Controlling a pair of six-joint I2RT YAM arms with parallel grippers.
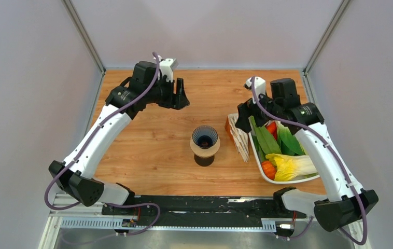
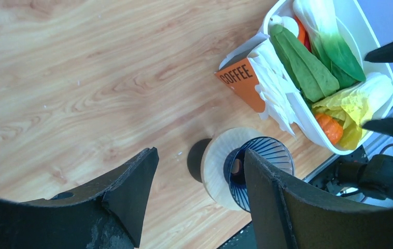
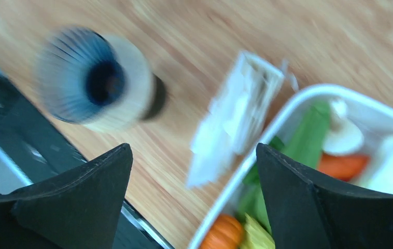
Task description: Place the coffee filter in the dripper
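Top: dripper [image 1: 205, 137] sits mid-table [image 1: 153, 150] on a tan ring [image 1: 205, 151], ribbed inside showing and bare wood to its left and far side. The filter stack [image 1: 239, 139] stands just to its right against the white tray [image 1: 292, 180] rim, with the left gripper [image 1: 181, 98] over the far-left wood and the right gripper [image 1: 242, 123] above the stack. Left wrist: jaws wide and empty, dripper below partly behind one jaw, table's near edge just beside it. Right wrist: blurred, jaws wide and empty over stack and tray wall; can't pick a single coffee filter out of the stack.
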